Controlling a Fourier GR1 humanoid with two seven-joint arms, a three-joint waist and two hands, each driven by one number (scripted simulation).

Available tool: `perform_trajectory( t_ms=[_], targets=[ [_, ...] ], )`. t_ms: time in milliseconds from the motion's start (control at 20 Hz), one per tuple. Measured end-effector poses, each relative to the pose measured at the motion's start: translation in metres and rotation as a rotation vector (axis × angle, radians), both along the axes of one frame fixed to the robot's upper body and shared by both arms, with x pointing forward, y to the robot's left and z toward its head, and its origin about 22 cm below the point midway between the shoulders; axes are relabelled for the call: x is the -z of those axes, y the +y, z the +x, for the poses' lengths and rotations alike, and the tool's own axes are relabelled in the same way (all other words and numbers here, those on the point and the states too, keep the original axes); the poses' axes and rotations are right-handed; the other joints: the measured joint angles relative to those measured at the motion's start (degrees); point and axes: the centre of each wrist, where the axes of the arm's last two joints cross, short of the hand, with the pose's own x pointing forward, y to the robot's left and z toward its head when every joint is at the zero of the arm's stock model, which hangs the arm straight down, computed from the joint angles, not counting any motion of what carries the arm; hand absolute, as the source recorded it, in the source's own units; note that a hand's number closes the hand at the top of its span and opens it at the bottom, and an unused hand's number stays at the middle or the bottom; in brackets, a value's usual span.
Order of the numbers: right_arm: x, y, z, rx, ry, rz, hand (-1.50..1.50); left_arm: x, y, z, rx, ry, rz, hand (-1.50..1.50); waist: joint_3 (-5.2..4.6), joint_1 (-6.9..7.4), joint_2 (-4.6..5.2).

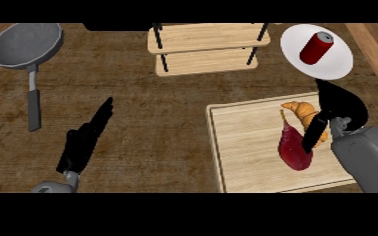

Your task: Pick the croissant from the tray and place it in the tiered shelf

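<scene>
Lying on the tray, a golden, curved croissant.

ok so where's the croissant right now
In the head view the croissant lies on the wooden tray at lower right, beside a dark red vegetable, with the right hand over it.

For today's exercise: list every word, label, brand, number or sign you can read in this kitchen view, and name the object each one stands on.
None can be read.
The red can on the white plate shows no label or lettering.
The pan, the tiered shelf, the tray, the croissant and the dark red vegetable carry no markings.
</scene>
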Motion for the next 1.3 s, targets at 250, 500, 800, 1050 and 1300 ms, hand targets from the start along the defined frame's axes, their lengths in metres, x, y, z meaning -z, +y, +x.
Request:
perform_trajectory(
  t_ms=[250, 500, 800, 1050, 1300],
  targets=[
    [0.011, -0.007, 0.003, 0.014, 0.026, -0.013, -1.50, -0.002, -0.001, 0.002, 0.000, 0.008, -0.003, 0.00, -0.20, 0.06, -0.03],
    [0.018, -0.011, 0.005, -0.007, 0.039, -0.015, 1.50, 0.000, -0.002, 0.002, 0.006, 0.002, -0.006, 0.00, -0.48, 0.06, -0.19],
    [0.027, -0.006, 0.010, -0.036, -0.004, -0.008, 1.50, -0.002, 0.003, 0.002, 0.003, 0.003, -0.004, 0.00, -0.78, 0.21, -0.27],
    [0.030, 0.000, 0.013, -0.033, -0.055, -0.055, 1.50, -0.004, 0.002, 0.000, 0.003, 0.011, -0.007, 0.00, -0.66, 0.22, -0.19],
    [0.018, 0.022, 0.005, -0.084, -0.121, -0.058, 1.50, 0.001, 0.000, -0.006, -0.002, 0.003, -0.006, 0.00, -0.18, -0.17, -0.04]
  ],
)
